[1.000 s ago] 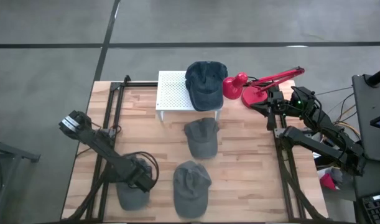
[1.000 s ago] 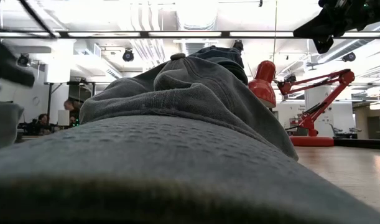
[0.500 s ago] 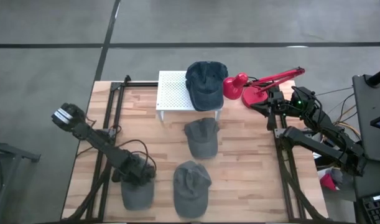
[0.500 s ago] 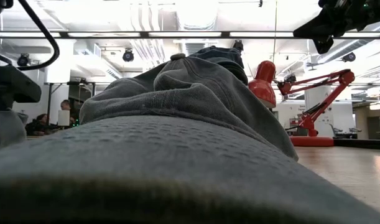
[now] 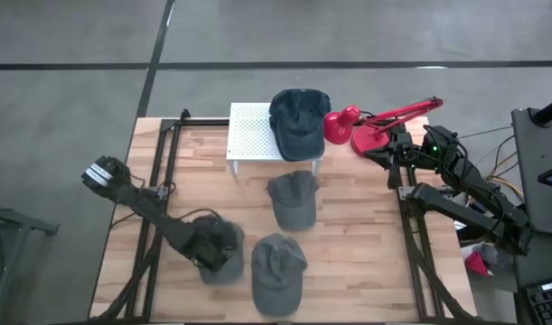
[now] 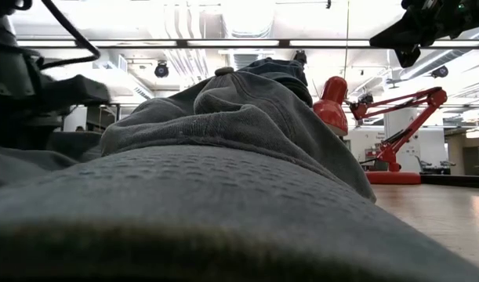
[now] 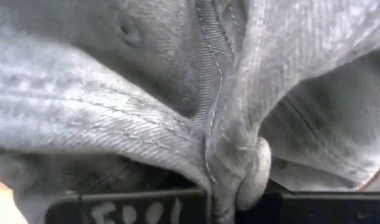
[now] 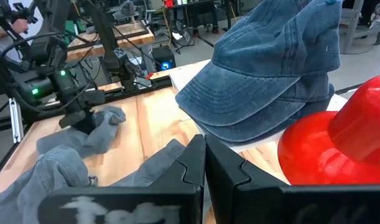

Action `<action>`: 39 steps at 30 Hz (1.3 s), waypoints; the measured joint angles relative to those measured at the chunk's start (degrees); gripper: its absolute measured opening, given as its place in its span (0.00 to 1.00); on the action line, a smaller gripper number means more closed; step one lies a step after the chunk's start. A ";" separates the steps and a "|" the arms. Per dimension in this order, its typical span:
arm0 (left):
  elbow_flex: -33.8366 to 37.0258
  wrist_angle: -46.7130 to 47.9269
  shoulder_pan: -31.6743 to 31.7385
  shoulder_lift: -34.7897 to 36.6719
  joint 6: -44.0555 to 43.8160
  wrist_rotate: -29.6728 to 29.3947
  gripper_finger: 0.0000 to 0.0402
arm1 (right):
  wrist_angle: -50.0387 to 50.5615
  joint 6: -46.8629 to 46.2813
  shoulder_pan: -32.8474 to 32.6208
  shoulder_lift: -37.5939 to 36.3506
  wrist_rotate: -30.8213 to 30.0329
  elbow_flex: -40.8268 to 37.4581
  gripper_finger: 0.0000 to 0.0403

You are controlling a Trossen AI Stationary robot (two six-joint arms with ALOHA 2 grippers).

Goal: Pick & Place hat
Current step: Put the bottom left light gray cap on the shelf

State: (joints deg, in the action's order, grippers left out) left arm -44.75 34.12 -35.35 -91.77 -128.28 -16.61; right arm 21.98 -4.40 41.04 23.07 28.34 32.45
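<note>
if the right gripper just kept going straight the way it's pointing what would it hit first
Probably the blue cap on the white perforated stand. The shut right gripper points that way, with the red lamp close alongside; depth is hard to judge.

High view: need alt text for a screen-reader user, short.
Seen from above, the left gripper is shut on a bunched grey cap at the wooden table's near left. Two more grey caps lie mid-table, and a dark blue cap sits on a white perforated stand beside a red desk lamp. The right gripper waits shut at the right edge.
</note>
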 joint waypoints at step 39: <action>-61.37 55.94 18.63 1.18 42.80 -27.77 0.00 | 0.04 1.50 -0.01 0.00 0.09 0.00 0.02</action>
State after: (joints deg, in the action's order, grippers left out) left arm -106.12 90.06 -16.72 -90.59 -85.48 -44.38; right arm 22.02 -2.90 41.04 23.07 28.42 32.45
